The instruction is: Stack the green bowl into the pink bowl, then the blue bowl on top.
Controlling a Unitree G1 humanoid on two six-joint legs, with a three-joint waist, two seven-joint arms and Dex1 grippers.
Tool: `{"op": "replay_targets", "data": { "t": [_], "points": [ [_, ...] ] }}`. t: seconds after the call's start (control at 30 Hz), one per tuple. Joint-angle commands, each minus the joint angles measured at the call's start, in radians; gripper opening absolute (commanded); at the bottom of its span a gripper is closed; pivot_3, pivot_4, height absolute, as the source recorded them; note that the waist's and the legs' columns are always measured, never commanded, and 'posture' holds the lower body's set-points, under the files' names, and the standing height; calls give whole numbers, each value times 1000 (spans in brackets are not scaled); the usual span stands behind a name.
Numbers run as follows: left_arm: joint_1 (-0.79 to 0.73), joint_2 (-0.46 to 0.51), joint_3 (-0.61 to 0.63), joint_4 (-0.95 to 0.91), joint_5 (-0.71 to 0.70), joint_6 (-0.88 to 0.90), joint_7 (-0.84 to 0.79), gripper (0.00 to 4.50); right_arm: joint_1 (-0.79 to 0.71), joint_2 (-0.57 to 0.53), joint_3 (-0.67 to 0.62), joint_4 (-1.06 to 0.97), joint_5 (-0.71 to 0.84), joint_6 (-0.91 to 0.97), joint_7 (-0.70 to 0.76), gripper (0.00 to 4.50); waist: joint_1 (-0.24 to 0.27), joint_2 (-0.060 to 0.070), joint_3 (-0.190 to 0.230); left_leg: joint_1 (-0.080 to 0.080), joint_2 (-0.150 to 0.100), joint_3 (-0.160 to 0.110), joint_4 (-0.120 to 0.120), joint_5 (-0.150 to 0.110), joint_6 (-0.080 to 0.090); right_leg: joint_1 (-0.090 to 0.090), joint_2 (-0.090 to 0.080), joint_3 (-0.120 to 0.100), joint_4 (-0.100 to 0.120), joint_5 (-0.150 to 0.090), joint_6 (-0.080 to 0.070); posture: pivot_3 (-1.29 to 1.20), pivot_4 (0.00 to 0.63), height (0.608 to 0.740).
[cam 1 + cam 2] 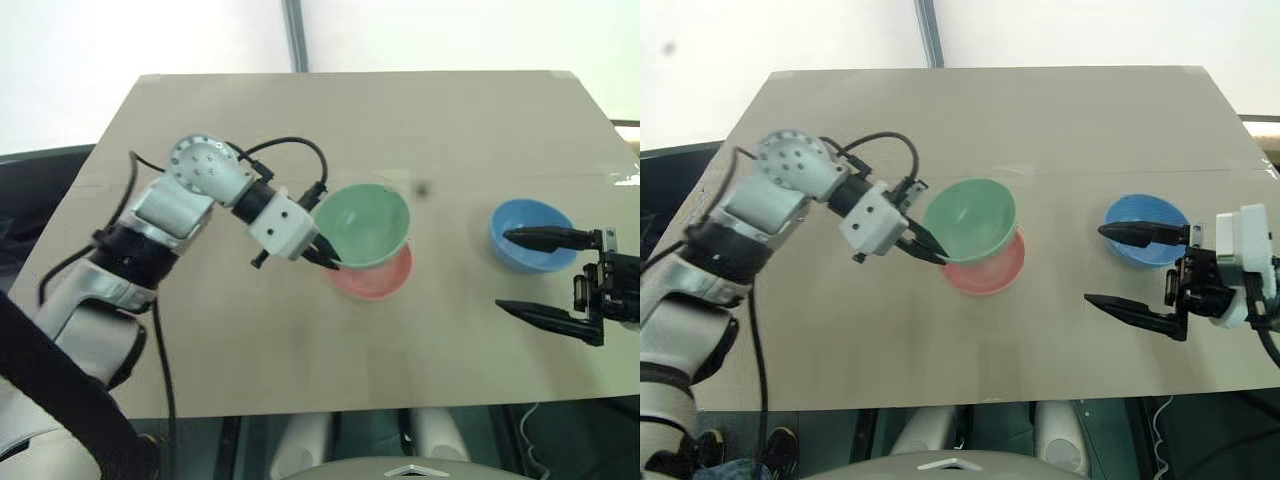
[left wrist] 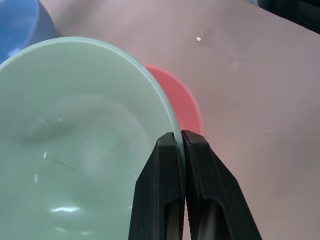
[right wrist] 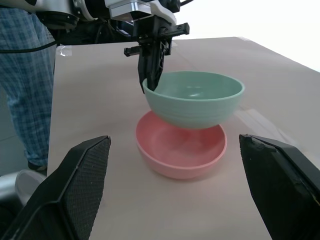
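My left gripper (image 1: 325,258) is shut on the near rim of the green bowl (image 1: 368,222) and holds it tilted in the air, just above the pink bowl (image 1: 380,280). The pink bowl sits upright on the table, partly covered by the green one. In the right wrist view the green bowl's underside overlaps the pink bowl's far rim. The blue bowl (image 1: 520,215) stands on the table to the right. My right gripper (image 1: 502,270) hangs open beside it, its upper finger over the bowl's rim, holding nothing.
The bowls are on a tan table (image 1: 250,130) with bare room at the back and front left. A person in plaid trousers (image 3: 25,75) stands by the table's left side. A seam line crosses the tabletop behind the bowls.
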Motion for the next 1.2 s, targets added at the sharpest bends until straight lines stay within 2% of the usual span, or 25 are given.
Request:
{"op": "replay_targets", "data": {
  "t": [0.03, 0.13, 0.2, 0.27, 0.3, 0.33, 0.43, 0.6, 0.8, 0.93, 1.1, 1.2],
  "points": [
    [-33, -14, 38, 15, -6, -41, -4, 13, 5, 3, -40, -25, 6, -17, -8, 4500, -3, 0, 0, 0, 0, 0, 0, 0, 0, 0, 0, 0, 0, 0, 0, 0, 150, 740],
    [-35, -32, 37, 16, -16, -38, -4, 13, 5, 3, -38, -26, 5, -20, -13, 4500, -2, 0, 0, 0, 0, -1, 0, 0, 0, 0, 0, 0, 1, 0, 0, 0, 150, 740],
    [-37, -17, 21, 3, -28, -21, -4, 681, 3, 3, -34, -24, 3, -23, -15, 4500, -2, 0, 0, 0, 0, -2, 1, 0, 0, 0, 0, 0, 1, 0, 0, 0, 150, 740],
    [-33, -30, 43, 7, -17, -33, -4, 1142, 1, 3, -32, -21, 1, -25, -14, 4500, -2, 0, 0, 0, 0, -2, 1, 0, 0, 0, 0, 0, 1, 0, 0, 0, 150, 740],
    [-29, -49, 69, 16, -4, -41, -4, 1661, 0, 3, -31, -19, 1, -26, -13, 4500, -1, 0, 0, 0, 0, -4, 1, 0, 0, 0, 0, 0, 1, 0, 0, 0, 150, 740],
    [-27, -51, 78, 14, -2, -28, -4, 1989, -1, 3, -29, -17, -1, -27, -12, 4500, 0, 0, 0, 0, 0, -5, 1, 0, 0, 0, 0, 0, 1, 0, 0, 0, 150, 740],
    [-22, -13, 62, -5, -15, -20, -4, 3298, -8, 3, -20, -6, -8, -33, -7, 4500, -1, 0, 0, 0, 0, -5, 2, 0, 0, 0, 0, 0, 1, 0, 0, 0, 150, 740],
    [-25, -6, 154, 6, -37, 101, -2, 3298, -22, 1, -4, 14, -16, -44, 4, 4500, -1, 0, 0, 0, 0, -5, 3, 0, 0, 0, 0, 0, 1, 0, 0, 0, 150, 740],
    [39, 60, 360, -49, -153, 459, 87, 3298, -21, -1, -3, 26, -30, -50, 16, 4500, -9, 0, 0, 0, 0, -6, 3, 0, 0, 0, 0, 0, 2, 0, 0, 0, 150, 740],
    [250, 209, 523, -84, -193, 564, 87, 3298, -31, -5, 14, 50, -71, -58, 9, 4500, -31, 1, 0, 2, 1, -6, 1, 0, 0, 0, 0, 1, 1, 0, 0, 0, 150, 740],
    [485, 302, 700, -113, -201, 613, 121, 3298, -76, -9, 63, 103, -144, -80, -9, 4500, -24, 1, 0, 2, 2, -7, 1, 0, 0, 0, 0, 1, 2, 0, 0, 0, 150, 740],
    [605, 323, 814, -135, -213, 636, 137, 3298, -121, -29, 115, 166, -248, -94, -47, 4500, -22, 1, 0, 2, 2, -7, 1, 0, 0, 0, -1, 1, 1, 0, 0, 0, 150, 740]
  ]
}}
